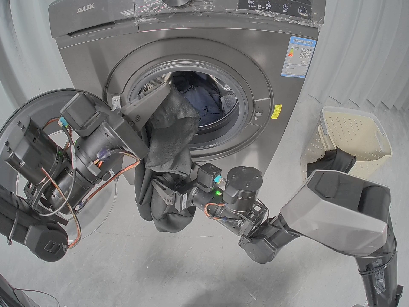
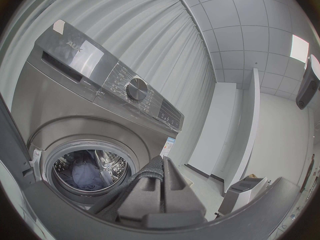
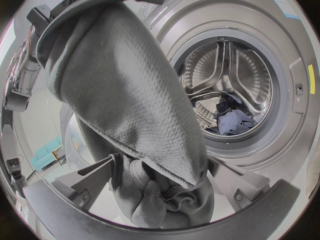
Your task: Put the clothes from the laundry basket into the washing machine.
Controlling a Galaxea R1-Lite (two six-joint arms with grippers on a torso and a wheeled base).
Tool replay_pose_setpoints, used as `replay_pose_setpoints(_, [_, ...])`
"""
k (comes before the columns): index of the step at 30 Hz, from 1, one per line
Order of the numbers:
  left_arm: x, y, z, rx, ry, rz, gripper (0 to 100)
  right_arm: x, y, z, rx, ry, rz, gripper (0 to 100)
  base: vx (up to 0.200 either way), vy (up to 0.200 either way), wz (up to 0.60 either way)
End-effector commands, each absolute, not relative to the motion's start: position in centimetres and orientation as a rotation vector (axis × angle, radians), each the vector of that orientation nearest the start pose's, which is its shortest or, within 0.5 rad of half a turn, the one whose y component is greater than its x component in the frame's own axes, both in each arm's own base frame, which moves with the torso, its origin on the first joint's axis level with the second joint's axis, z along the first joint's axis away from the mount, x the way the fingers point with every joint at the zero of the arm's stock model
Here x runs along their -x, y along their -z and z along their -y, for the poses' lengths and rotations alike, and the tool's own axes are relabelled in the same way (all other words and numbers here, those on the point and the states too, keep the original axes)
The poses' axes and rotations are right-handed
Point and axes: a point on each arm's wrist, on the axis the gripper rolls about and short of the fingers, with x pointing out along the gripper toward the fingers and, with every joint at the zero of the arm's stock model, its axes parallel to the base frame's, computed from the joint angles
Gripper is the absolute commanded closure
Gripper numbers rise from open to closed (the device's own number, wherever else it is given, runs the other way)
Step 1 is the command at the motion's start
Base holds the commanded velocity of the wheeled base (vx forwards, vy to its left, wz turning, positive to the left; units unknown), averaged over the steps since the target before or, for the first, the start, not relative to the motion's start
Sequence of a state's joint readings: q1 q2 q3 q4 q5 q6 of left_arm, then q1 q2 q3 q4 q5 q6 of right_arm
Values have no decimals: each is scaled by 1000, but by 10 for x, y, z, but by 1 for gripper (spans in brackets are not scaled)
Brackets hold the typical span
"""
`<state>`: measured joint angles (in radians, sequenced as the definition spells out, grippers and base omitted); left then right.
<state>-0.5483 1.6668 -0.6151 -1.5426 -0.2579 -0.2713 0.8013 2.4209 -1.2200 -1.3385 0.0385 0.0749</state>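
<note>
A: Jaws first: how do they stand?

B: Those of the left gripper (image 1: 164, 92) are pressed together on the top edge of a dark garment (image 1: 170, 137), held up right at the mouth of the washing machine (image 1: 85, 60). Those of the right gripper (image 1: 159, 192) stand apart, either side of the garment's hanging lower bunch.

A: Why so?

B: As I read it, the machine's door (image 1: 38, 107) is swung wide on the left to free the opening. The left gripper carries the weight at drum height, and the right one is placed to gather the trailing end so it clears the rim. The laundry basket (image 1: 358, 133) stands on the floor to the machine's right, within reach, another dark cloth (image 1: 336, 160) draped over its near rim. In the drum lie blue clothes (image 1: 204, 101).

A: What can't you make out?

B: Whether the right jaws actually press the fabric; folds cover their inner faces. The right arm hides the basket's lower front, so what else it holds I can't say, and the garment screens the drum's left side.
</note>
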Motion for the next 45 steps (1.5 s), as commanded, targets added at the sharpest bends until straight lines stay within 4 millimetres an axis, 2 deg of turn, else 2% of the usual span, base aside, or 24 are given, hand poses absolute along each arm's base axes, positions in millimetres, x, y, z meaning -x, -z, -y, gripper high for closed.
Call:
replay_pose_setpoints(1, [-227,-233,146,324,854,393,100,-327,-58,-345,-127,-847,99,0,0,0,0])
replay_pose_setpoints(7, [-226,-235,145,326,855,402,100,-331,-51,-350,-131,-844,99,0,0,0,0])
replay_pose_setpoints(11, [-225,-239,144,328,853,418,100,-341,-42,-352,-138,-834,105,0,0,0,0])
replay_pose_setpoints(17, [-226,-240,144,330,852,420,100,-346,-39,-357,-159,-802,120,0,0,0,0])
replay_pose_setpoints(18, [-226,-240,144,330,852,420,100,-346,-39,-357,-159,-802,120,100,0,0,0])
replay_pose_setpoints(23, [-227,-241,143,329,844,423,100,-350,-46,-352,-170,-787,134,100,0,0,0])
replay_pose_setpoints(26, [-228,-241,141,329,833,424,100,-356,-55,-340,-181,-753,140,100,0,0,0])
replay_pose_setpoints(31, [-241,-238,124,309,756,422,100,-358,-78,-306,-192,-651,123,100,0,0,0])
replay_pose_setpoints(33, [-249,-233,114,295,712,404,100,-355,-92,-285,-186,-617,109,100,0,0,0])
replay_pose_setpoints(34, [-249,-233,114,295,712,404,100,-355,-92,-285,-186,-617,109,100,0,0,0])
replay_pose_setpoints(35, [-255,-227,111,289,691,382,100,-351,-102,-269,-184,-594,100,100,0,0,0])
replay_pose_setpoints(37, [-259,-220,110,285,684,356,100,-347,-111,-257,-183,-577,101,100,0,0,0])
replay_pose_setpoints(41, [-262,-200,112,270,680,286,100,-343,-128,-249,-192,-571,128,100,0,0,0])
replay_pose_setpoints(44, [-269,-169,114,218,667,187,100,-340,-143,-247,-203,-571,159,100,0,0,0])
replay_pose_setpoints(45, [-271,-164,115,208,663,171,100,-340,-146,-247,-205,-573,163,100,0,0,0])
